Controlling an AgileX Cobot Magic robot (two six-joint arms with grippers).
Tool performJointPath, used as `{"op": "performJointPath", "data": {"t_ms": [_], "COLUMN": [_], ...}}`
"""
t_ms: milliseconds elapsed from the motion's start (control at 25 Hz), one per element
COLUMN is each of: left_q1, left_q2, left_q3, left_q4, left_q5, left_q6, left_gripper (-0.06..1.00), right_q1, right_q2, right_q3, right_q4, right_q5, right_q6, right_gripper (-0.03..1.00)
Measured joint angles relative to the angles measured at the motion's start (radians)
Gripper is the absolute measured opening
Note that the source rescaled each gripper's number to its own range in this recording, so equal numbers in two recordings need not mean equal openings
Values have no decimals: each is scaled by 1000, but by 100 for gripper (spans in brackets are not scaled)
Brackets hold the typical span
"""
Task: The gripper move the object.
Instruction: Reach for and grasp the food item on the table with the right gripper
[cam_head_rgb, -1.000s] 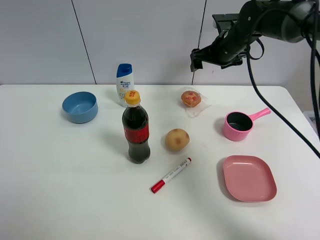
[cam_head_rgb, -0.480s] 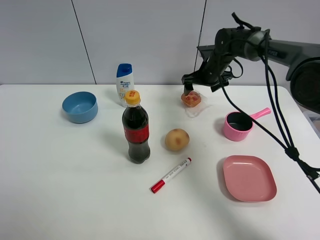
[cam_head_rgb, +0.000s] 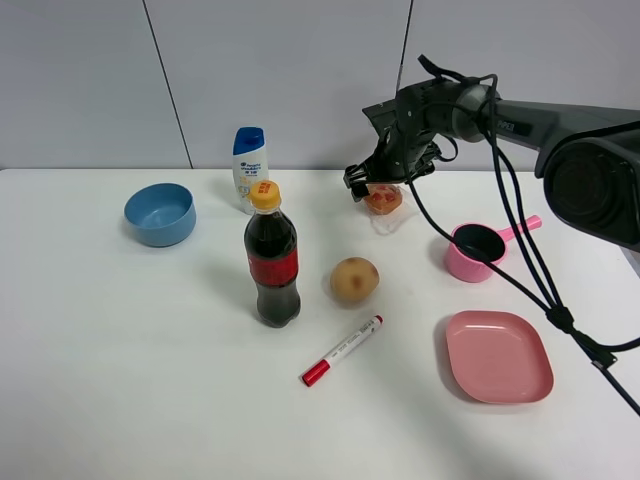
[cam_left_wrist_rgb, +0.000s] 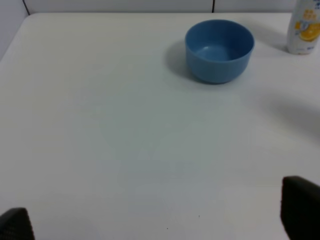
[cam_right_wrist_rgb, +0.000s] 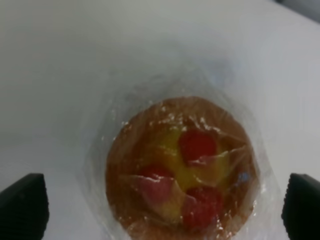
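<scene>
Round golden-orange pastry (cam_right_wrist_rgb: 182, 170), yellow glaze in the middle with red spots, sealed in clear crinkly wrapper. Lies flat on the white table (cam_head_rgb: 150, 380) near the back wall, beyond the potato (cam_head_rgb: 354, 279) and beside the pink pot (cam_head_rgb: 476, 251). Right gripper (cam_head_rgb: 378, 186) poised directly over it, fingers (cam_right_wrist_rgb: 22, 206) spread wide to either side, clear of the wrapper. Left gripper (cam_left_wrist_rgb: 157, 222) high over bare table short of the blue bowl (cam_left_wrist_rgb: 219, 50), fingers likewise wide apart, holding nothing.

Wrapped red-spotted golden pastry (cam_right_wrist_rgb: 180, 172) lies flat; right pincer (cam_right_wrist_rgb: 161, 206) straddles it, spread wide.
</scene>
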Motion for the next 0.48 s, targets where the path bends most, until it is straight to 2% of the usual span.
{"op": "performJointPath", "data": {"t_ms": [480], "left_q1": [0], "left_q2": [0], "left_q3": [0], "left_q4": [0], "left_q5": [0], "left_q6": [0], "left_gripper": [100], "right_q1": [0], "right_q2": [71], "right_q3": [0], "right_q4": [-16], "right_q5": [-57], "right_q6": [36], "right_gripper": [95]}}
